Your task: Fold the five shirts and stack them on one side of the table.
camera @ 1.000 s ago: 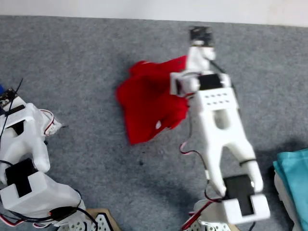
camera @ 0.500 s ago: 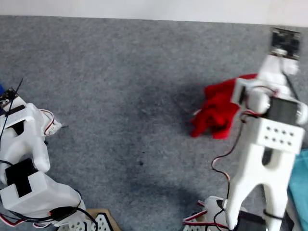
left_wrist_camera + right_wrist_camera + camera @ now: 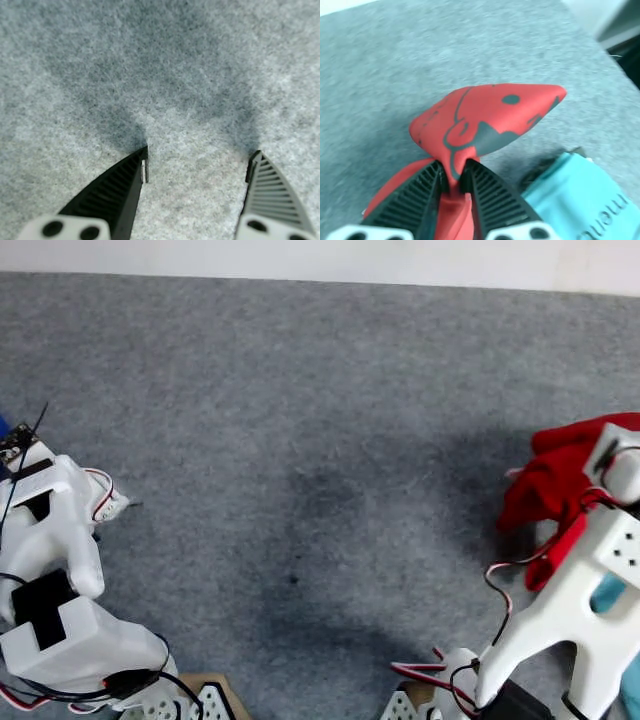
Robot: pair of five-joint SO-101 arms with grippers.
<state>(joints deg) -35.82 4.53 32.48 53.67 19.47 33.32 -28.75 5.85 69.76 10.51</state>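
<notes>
At the right edge of the table (image 3: 300, 390): red shirt (image 3: 553, 490), bunched and pinched in the right jaws, carried here from mid-table within the last second, now just beside the folded teal shirt (image 3: 570, 195). Left jaws spread wide over bare table, holding nothing. Judged: stacking is near, though the red shirt hangs crumpled rather than folded.

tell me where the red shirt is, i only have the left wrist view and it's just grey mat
Observer: The right hand is shut on the red shirt, which hangs bunched from it.
Operator: where over the table
Observer: In the high view it is at the far right side of the table, by the right arm.
Operator: anything near it
Observer: A teal shirt lies on the table close beside the red one.
</notes>
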